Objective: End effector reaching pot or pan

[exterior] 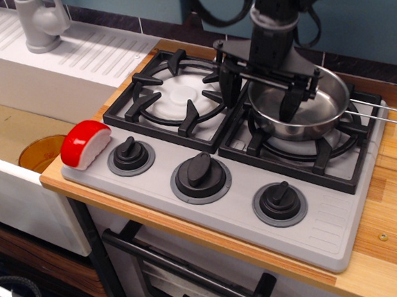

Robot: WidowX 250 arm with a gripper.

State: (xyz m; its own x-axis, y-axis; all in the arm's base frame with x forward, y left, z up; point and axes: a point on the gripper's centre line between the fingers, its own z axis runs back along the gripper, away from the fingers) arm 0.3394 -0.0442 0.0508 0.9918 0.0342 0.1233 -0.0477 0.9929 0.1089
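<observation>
A round shiny steel saucepan sits on the right burner grate of a toy stove, its thin wire handle pointing right. My black gripper hangs open over the pan's left rim. Its left finger is outside the rim, between the two grates. Its right finger reaches down inside the pan. The fingers are wide apart and hold nothing. The black arm with cables rises behind it and hides the pan's far rim.
The left burner grate is bare. Three black knobs line the grey stove front. A red and white item lies at the stove's left corner. A sink with an orange bowl and a faucet is left. Wooden counter is right.
</observation>
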